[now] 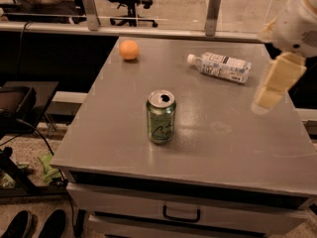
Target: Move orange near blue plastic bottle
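Note:
The orange sits on the grey table near its far left corner. The blue plastic bottle, clear with a white cap and a printed label, lies on its side at the far right, cap pointing left. The two are well apart. My gripper hangs above the table's right side, just right of and in front of the bottle, far from the orange. It holds nothing that I can see.
A green soda can stands upright near the table's middle, in front of the orange and the bottle. A railing with posts runs behind the table. Drawers are below the front edge. Shoes and cables lie on the floor at left.

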Available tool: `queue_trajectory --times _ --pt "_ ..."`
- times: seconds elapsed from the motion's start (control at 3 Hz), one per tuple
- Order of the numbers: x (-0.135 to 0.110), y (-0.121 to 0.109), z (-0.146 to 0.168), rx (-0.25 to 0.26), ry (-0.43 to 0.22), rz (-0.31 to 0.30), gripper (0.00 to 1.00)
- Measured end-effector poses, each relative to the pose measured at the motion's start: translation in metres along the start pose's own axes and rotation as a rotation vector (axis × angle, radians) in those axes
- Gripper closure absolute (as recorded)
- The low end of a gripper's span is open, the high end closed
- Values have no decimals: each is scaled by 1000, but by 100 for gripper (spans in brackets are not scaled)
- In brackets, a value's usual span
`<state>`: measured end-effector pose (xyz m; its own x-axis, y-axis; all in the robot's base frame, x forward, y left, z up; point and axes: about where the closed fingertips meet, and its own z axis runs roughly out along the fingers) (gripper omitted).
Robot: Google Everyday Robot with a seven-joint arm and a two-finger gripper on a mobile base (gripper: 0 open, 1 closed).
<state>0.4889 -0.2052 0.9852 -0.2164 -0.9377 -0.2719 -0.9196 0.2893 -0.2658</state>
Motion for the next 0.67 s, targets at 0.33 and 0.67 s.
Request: queue_trajectory --times 0.33,0.67 --pt "-30 -45 19 24 -43 -1 0" --pt "-61 -86 39 35 -85 2 0"
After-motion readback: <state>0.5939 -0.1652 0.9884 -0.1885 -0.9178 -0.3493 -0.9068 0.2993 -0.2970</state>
